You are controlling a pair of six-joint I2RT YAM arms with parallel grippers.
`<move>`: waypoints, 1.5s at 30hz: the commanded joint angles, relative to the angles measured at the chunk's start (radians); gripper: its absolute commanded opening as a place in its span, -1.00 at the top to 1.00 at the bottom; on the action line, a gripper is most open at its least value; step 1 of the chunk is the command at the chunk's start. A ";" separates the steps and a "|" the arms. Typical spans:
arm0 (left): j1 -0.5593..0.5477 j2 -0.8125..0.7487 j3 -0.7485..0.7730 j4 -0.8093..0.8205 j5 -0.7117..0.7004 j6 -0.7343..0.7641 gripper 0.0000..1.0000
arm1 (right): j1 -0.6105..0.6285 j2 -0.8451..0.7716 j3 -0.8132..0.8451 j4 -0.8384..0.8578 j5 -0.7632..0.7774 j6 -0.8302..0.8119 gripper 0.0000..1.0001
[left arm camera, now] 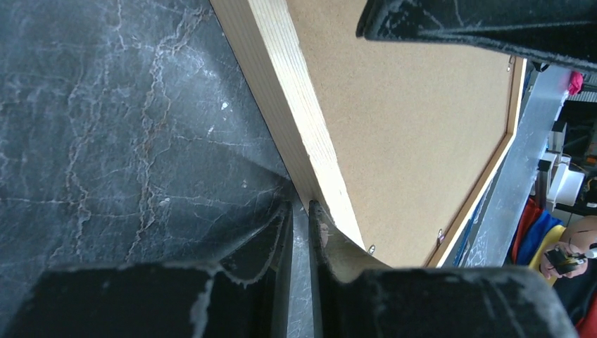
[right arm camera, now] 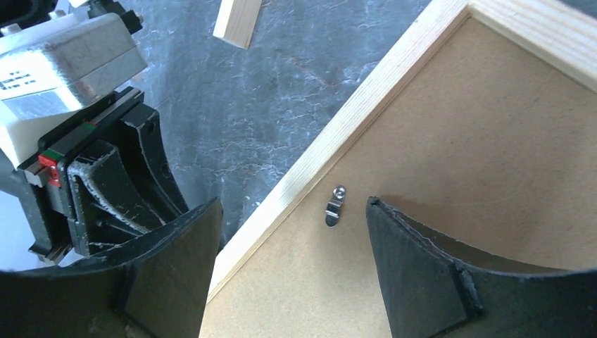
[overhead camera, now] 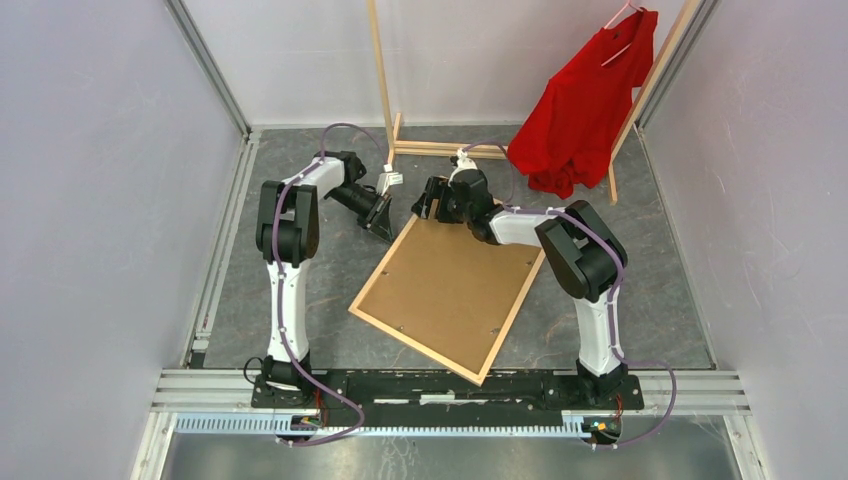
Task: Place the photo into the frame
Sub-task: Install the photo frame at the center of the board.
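Top external view: the left pincer [overhead camera: 386, 226] sits at the left edge of the frame [overhead camera: 414, 348], jaws nearly together; whether it nips the rim cannot be told. The frame lies face down on the tabletop [overhead camera: 650, 290], backing board [overhead camera: 450, 285] in, photo unseen. The right pincer [right arm camera: 290, 204], jaws wide apart, straddles a metal clip [right arm camera: 334, 206]; probably best to nudge its free end gently while the edge is steadied.
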State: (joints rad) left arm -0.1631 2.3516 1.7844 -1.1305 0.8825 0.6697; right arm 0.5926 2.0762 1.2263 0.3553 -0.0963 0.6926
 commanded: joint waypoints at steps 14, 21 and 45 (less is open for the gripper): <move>0.001 -0.025 -0.067 0.031 0.022 -0.014 0.63 | 0.042 0.047 0.015 -0.007 -0.003 0.047 -0.62; 0.000 -0.035 -0.078 0.031 0.011 -0.007 0.63 | 0.042 0.073 0.047 -0.004 -0.019 0.068 -0.62; -0.012 -0.055 -0.106 0.031 -0.013 0.007 0.66 | 0.035 0.073 0.075 -0.025 0.026 0.023 -0.66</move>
State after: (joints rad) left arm -0.1509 2.3291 1.7081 -1.0962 0.9176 0.6697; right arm 0.6327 2.1307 1.2797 0.3840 -0.1127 0.7593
